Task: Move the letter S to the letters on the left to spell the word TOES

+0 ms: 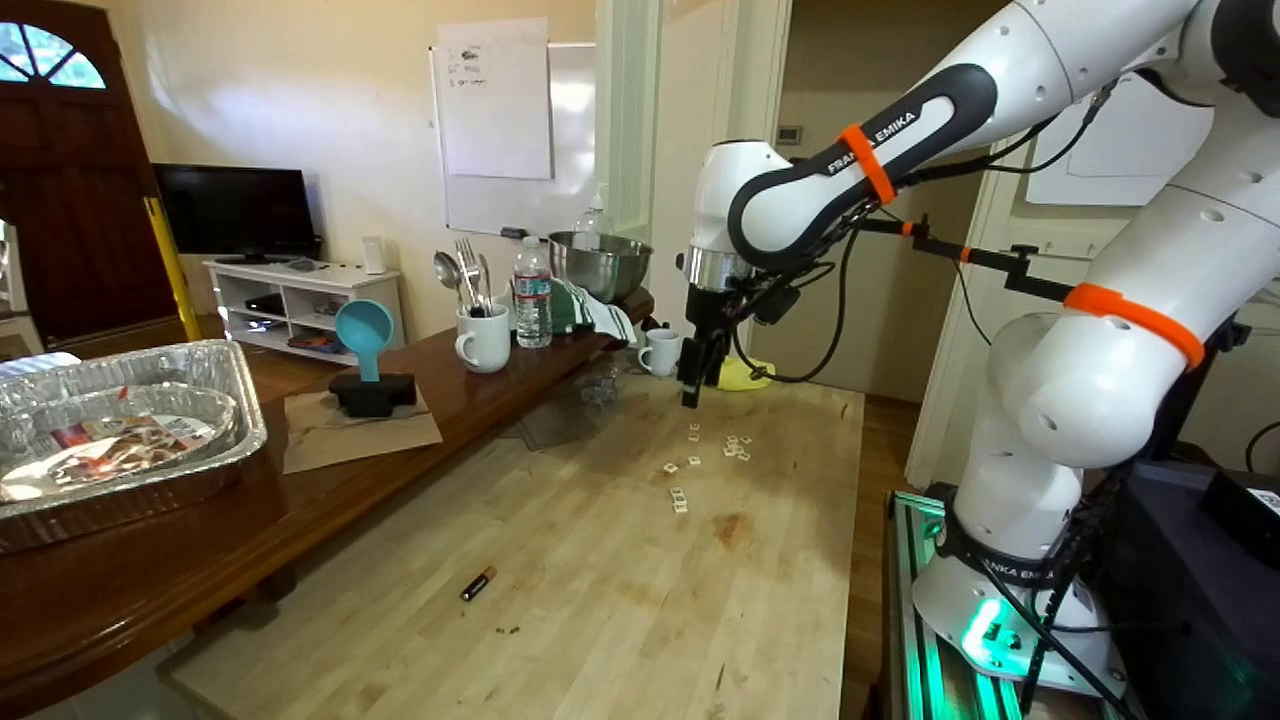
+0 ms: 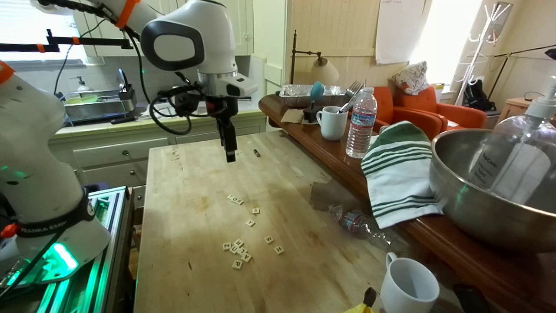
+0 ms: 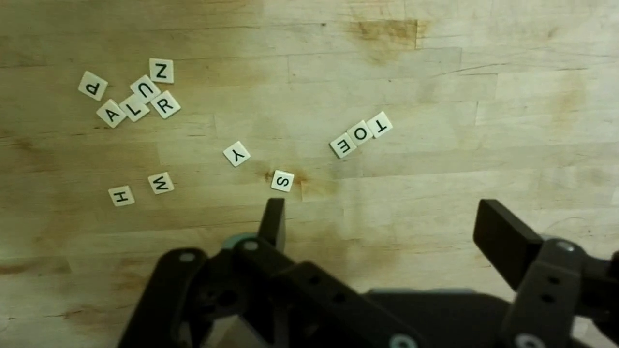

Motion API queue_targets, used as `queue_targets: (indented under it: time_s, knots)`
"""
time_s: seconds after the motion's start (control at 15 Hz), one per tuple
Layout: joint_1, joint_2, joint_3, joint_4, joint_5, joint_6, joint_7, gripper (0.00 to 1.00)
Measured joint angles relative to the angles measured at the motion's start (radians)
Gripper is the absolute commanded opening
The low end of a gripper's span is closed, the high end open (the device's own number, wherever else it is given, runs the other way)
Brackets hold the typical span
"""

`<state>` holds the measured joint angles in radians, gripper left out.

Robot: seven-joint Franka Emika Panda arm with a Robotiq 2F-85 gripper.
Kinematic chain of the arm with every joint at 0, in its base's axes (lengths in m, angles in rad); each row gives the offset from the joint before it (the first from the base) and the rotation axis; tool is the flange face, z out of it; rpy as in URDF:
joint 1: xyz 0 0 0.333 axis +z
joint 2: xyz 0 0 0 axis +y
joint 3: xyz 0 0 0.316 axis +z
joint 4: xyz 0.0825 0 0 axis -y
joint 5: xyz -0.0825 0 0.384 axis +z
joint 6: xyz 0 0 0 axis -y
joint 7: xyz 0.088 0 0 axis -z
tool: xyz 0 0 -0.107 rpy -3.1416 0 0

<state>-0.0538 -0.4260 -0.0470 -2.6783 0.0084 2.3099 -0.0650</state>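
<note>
The letter S tile (image 3: 282, 181) is a small pale square lying face up alone on the wooden table; it also shows in both exterior views (image 1: 671, 468) (image 2: 256, 211). The T, O and E tiles (image 3: 360, 133) touch in a slanted row, right of and above the S in the wrist view; the row shows in both exterior views (image 1: 679, 500) (image 2: 235, 199). My gripper (image 3: 384, 208) is wide open and empty, fingers pointing down, well above the table (image 1: 691, 400) (image 2: 230, 160). In the wrist view the S is just beyond the left fingertip, outside the jaw gap.
The Y tile (image 3: 237, 153) lies near the S. W (image 3: 160, 183), H (image 3: 121, 195) and a cluster of several tiles (image 3: 136, 107) lie farther left. A battery (image 1: 478, 583), a white mug (image 2: 409, 284), a crushed bottle (image 2: 356, 221) and a raised wooden ledge (image 1: 470, 400) border the work area.
</note>
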Motion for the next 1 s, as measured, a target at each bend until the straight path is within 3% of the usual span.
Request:
queue_targets:
  time_s: [0.4,1.0]
  knots:
    - [0.029,0.115,-0.098,-0.033,0.025,0.123,-0.301,1.0]
    - [0.028,0.128,-0.101,-0.028,0.018,0.132,-0.32,1.0]
